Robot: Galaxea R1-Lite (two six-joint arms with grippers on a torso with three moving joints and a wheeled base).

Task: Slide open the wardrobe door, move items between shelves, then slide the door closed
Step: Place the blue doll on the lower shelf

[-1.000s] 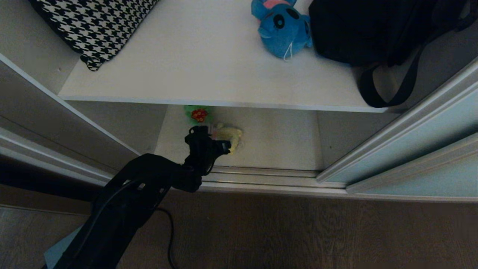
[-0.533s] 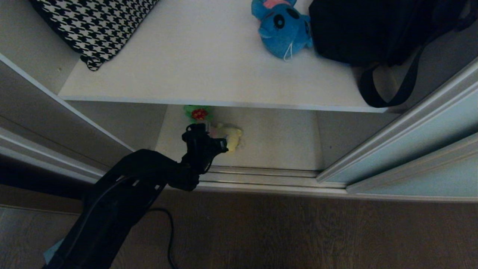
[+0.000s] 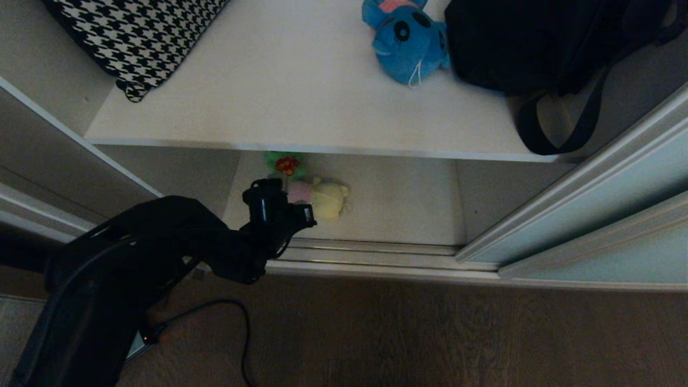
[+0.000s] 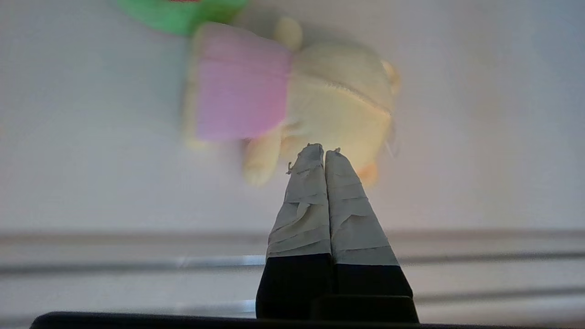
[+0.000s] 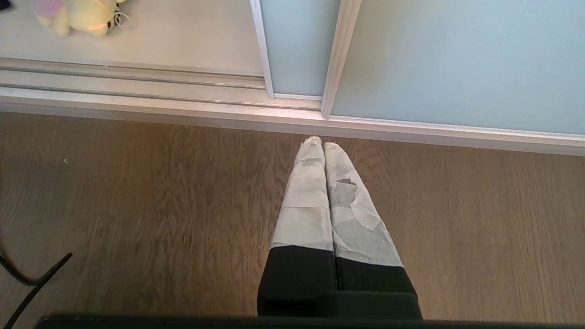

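step: moving items | left gripper [image 4: 324, 151] pressed together, empty, near yellow toy [image 4: 338, 105] | next: draw left arm back, leave toy on lower shelf

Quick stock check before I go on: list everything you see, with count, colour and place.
Blue plush: 1, blue with pink back, upper shelf, touching the bag.
Bag: 1, black, upper shelf, right.
Cushion: 1, black-white houndstooth, upper shelf, left.
Yellow plush: 1, pale yellow and pink, lower shelf.
Green toy: 1, green with red, lower shelf, behind the yellow plush.
Door: pale blue-green glass, slid right.
Floor: brown wood.
Cable: 1, black, on floor.
Left end effector: shut, empty, at the yellow plush.
Right end effector: shut, over the floor.
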